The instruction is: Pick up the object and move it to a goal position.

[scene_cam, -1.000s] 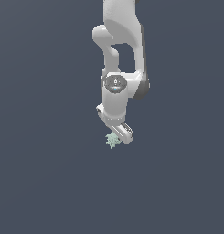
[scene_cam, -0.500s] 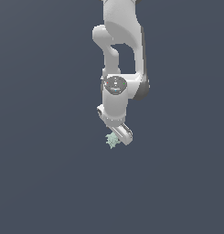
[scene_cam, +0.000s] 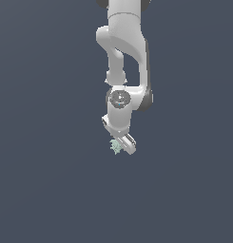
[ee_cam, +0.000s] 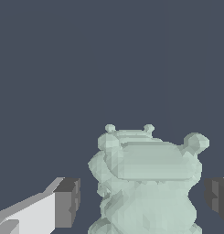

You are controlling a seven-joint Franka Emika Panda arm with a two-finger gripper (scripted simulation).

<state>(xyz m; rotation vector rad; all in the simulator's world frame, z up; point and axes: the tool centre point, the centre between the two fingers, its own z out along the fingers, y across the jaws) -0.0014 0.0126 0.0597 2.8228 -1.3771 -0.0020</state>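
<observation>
White pincer (scene_cam: 121, 144) poised around mint-green object (ee_cam: 147, 183) — fingers apart, not touching; grasp step, closing comes next.

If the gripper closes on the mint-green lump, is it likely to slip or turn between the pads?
Probably it could turn a little: the lump is bumpy and rounded, so the pads may meet only knobs, not flat faces. It looks rigid and faceted, so likely no squashing. Being far smaller than the gripper, it seems light.
</observation>
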